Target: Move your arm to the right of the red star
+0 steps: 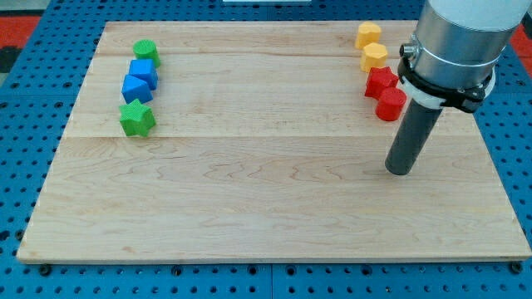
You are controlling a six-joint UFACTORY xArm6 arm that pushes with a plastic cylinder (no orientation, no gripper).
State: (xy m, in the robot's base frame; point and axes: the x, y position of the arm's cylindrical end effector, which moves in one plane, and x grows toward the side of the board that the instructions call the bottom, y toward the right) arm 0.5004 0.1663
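The red star (pixel 380 81) lies near the board's top right. A red round block (pixel 391 104) touches it just below and to the right. My tip (pixel 399 171) rests on the board below these two, a little to the right of the star and well toward the view's bottom from it. The rod's upper part and the arm's grey body (pixel 457 37) stand to the right of the red blocks.
Two yellow blocks (pixel 368 35) (pixel 375 56) sit above the red star. At the board's top left lie a green round block (pixel 145 51), two blue blocks (pixel 143 71) (pixel 136 88) and a green star (pixel 137 119). The wooden board (pixel 266 208) sits on blue pegboard.
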